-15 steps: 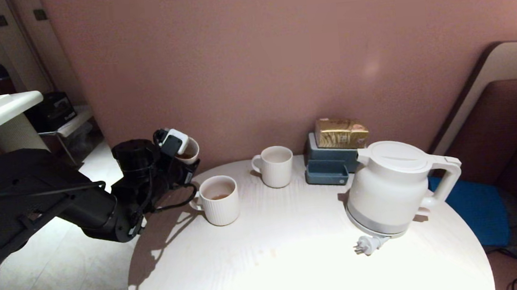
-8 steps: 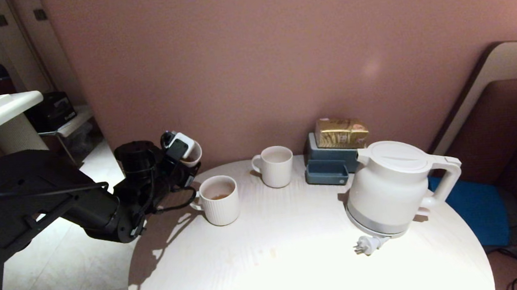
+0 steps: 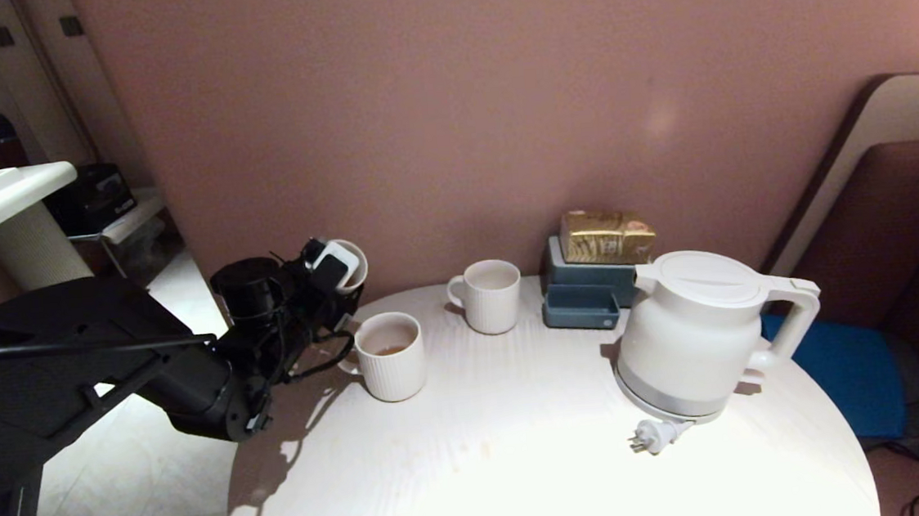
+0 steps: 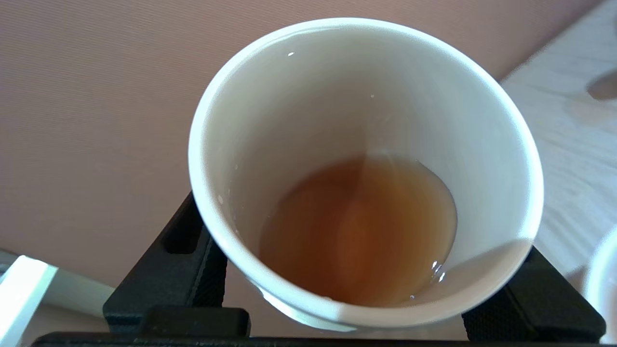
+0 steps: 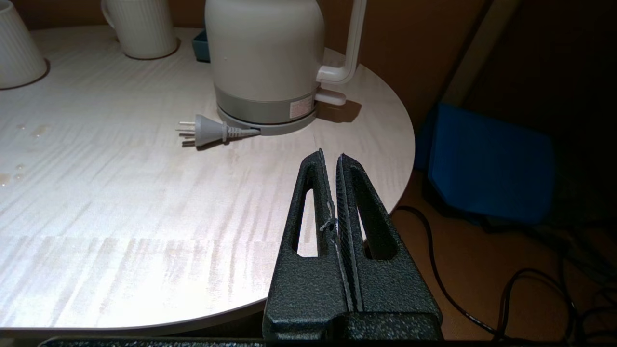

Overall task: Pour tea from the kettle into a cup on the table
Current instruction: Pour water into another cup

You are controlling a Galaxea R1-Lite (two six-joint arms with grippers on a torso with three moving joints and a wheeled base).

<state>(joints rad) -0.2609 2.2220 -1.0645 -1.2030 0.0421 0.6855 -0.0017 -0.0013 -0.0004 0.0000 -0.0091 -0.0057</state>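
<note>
A: The left gripper is at the table's far-left edge, and it has the cup clamped between its jaws, carried in the air, not resting on the tabletop.

B: Clear from the left wrist view too — the cup sits gripped between the black fingers, with a shallow pool of reddish-brown tea in the bottom.

A: And the kettle?

B: Well apart, over on the right side of the table, upright on its base, lid on, handle pointing right, its plug lying loose in front of it. Nothing is gripping it.

A: The right gripper hangs off the near-right rim of the table, jaws pressed together, empty. Parked, by the look of it.

B: Two ribbed mugs also stand there — the near mug just beside the held cup, the far mug toward the middle. Right of that, a blue tray with a gold packet on top.

A: So which step is this?

B: Cup handling, in my judgement, not pouring. The cup needs to go down upright on open tabletop, clear of the near mug, and level enough that the tea stays in. Then an arm has to take the kettle by its handle.
</note>
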